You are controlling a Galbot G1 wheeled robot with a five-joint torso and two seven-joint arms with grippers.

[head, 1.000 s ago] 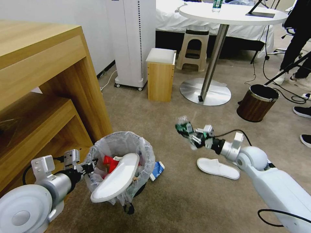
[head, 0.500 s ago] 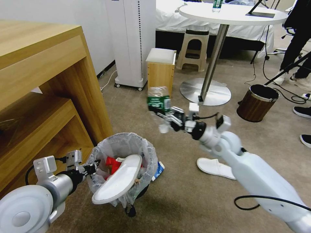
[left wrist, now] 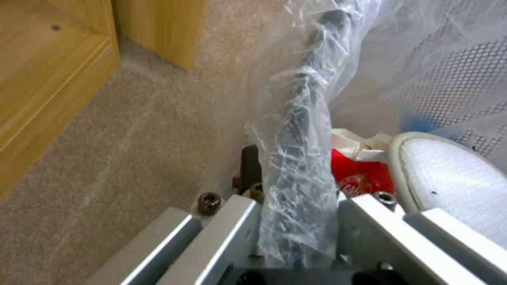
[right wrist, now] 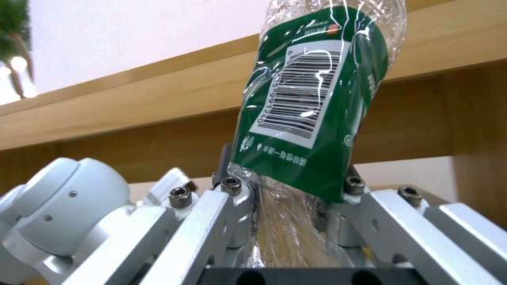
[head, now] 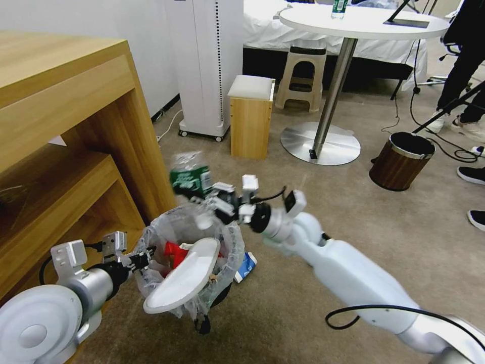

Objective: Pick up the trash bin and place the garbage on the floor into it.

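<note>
Since 0.5 s ago the right gripper (head: pixel 211 198) has swung w/ the bottle (head: pixel 190 175) from mid-floor toward the robot's left; it's now above the bin's (head: pixel 221 237) far rim, beside the wood desk (head: pixel 76 116). Bin, left arm & slipper (head: pixel 184 275) unchanged.

Bottle: clear crinkled plastic, green label w/ barcode, tilted; right fingers (right wrist: pixel 211 206) clamped on its lower part, label end sticking out past them.

Bin: off the floor (head: pixel 303 303), white bag liner, holds the white slipper hanging over the near rim plus a red wrapper (head: pixel 173 253). Left gripper (head: pixel 140 261) holds it at the rim on the robot's left, fingers (left wrist: pixel 232 221) pinched on rim & bag.

A blue-white carton (head: pixel 245 266) lies on the floor just beside the bin. Desk close on the bin's left; open carpet on the right, out to the wood bin (head: pixel 401 160) & round table base (head: pixel 320 143).
</note>
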